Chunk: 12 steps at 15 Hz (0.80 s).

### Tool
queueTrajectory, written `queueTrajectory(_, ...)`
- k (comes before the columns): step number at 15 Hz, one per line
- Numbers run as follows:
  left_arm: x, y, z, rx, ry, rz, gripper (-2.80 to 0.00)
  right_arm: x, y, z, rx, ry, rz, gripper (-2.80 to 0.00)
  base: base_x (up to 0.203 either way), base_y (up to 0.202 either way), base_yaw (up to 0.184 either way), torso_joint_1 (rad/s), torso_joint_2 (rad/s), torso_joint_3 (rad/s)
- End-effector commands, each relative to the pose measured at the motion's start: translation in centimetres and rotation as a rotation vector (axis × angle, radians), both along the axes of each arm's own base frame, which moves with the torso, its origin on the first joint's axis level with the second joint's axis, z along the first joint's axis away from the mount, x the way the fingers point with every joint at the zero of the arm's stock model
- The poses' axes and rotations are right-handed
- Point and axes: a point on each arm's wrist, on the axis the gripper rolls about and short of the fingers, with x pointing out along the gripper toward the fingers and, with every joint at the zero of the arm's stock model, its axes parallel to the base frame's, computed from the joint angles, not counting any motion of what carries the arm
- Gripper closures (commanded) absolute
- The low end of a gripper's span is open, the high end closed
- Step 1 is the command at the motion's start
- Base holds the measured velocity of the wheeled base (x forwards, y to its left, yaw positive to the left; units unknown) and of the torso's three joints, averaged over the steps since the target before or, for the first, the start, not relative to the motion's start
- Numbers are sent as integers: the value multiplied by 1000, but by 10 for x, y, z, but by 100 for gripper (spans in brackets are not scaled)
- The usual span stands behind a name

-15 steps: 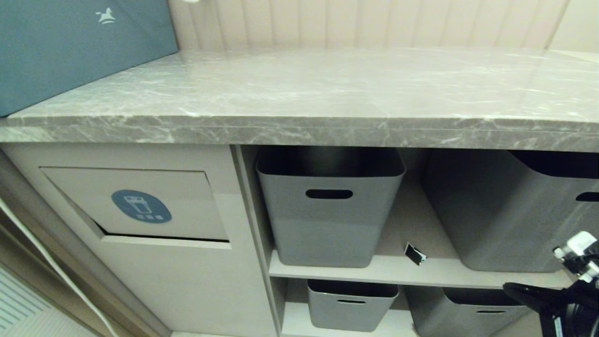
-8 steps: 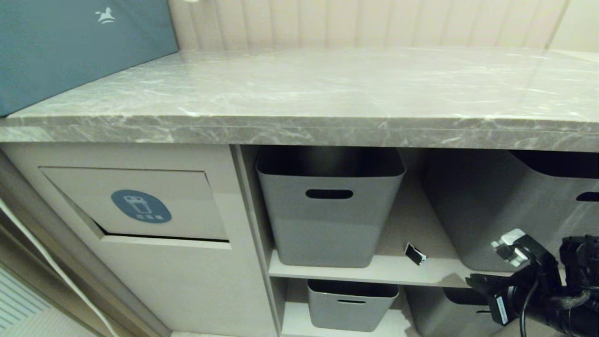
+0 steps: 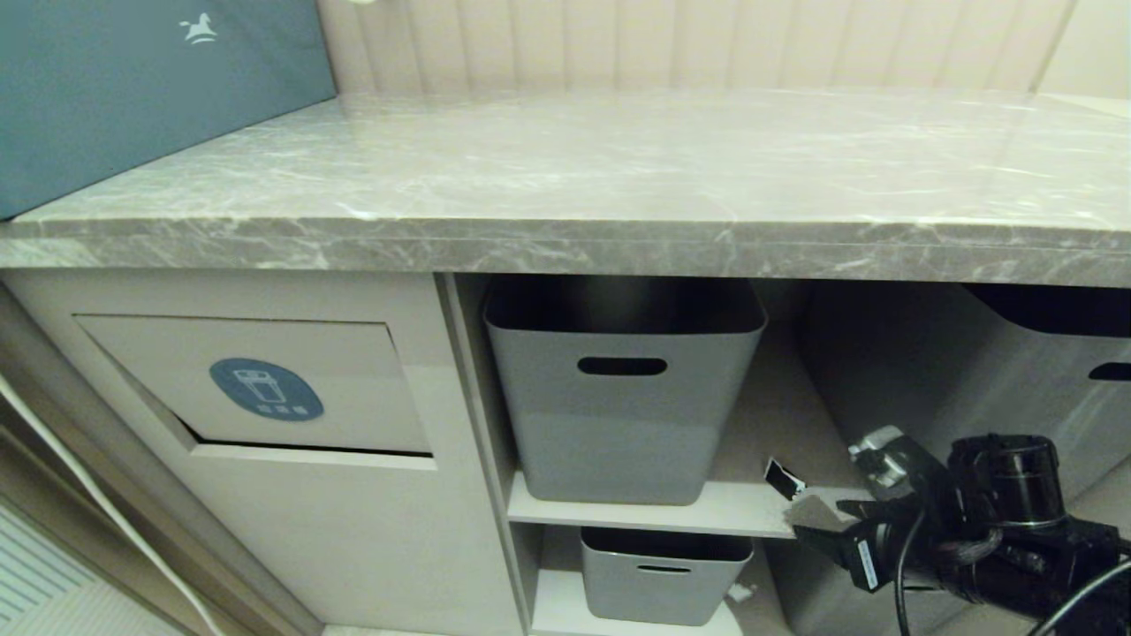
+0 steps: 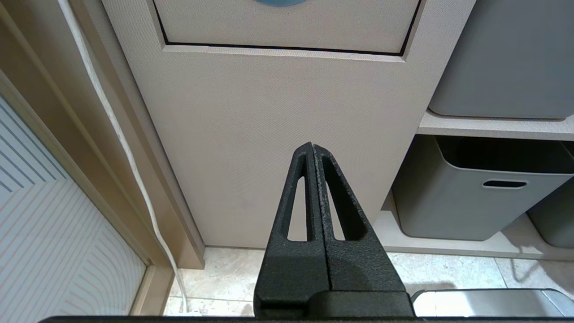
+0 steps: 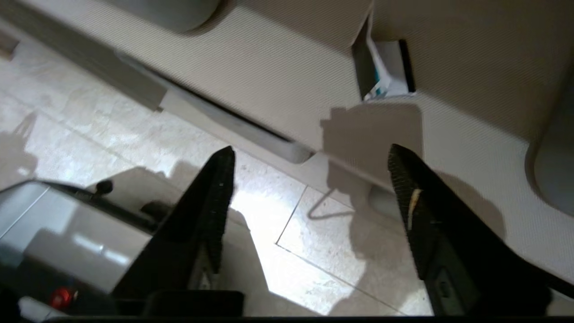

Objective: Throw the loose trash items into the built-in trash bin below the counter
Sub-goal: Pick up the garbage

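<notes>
Since a second ago my right gripper (image 3: 817, 521) has come in from the lower right corner toward the shelf (image 3: 707, 505), and its fingers (image 5: 215, 197) have spread wide, with nothing between them. Just beyond the fingertips, on the shelf's front edge, I see one torn black piece (image 3: 784, 479) with white edges; it stands tilted on edge, its long axis running up from the shelf board. In the right wrist view a teal streak shows along it.

My left gripper (image 4: 313, 148) hangs parked, fingers pressed together on nothing, pointing at the beige front under the built-in trash bin (image 3: 265, 389), whose flap carries a blue oval sticker.

Past the right fingers I count four grey tubs (image 3: 618, 415): two flanking the scrap, two on the lower shelf. What I see of their insides is dark. Farthest is the panelled wall behind the marble bench (image 3: 618, 177).
</notes>
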Motion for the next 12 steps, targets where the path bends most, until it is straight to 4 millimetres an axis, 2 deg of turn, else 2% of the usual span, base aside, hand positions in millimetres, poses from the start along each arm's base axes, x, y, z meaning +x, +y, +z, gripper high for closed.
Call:
queueTrajectory(1, 0, 0, -1, 0, 4, 0, 0, 12, 4, -9, -7, 20, -21, -280, 0, 0, 0, 0, 0, 0)
queueTrajectory(10, 0, 0, -1, 0, 3, 0, 0, 45, 8, -18, -49, -8, -109, -280, 0, 0, 0, 0, 0, 0)
queueTrajectory(12, 0, 0, 0, 1, 3, 0, 0, 59, 11, -21, -77, -43, -158, -280, 0, 0, 0, 0, 0, 0)
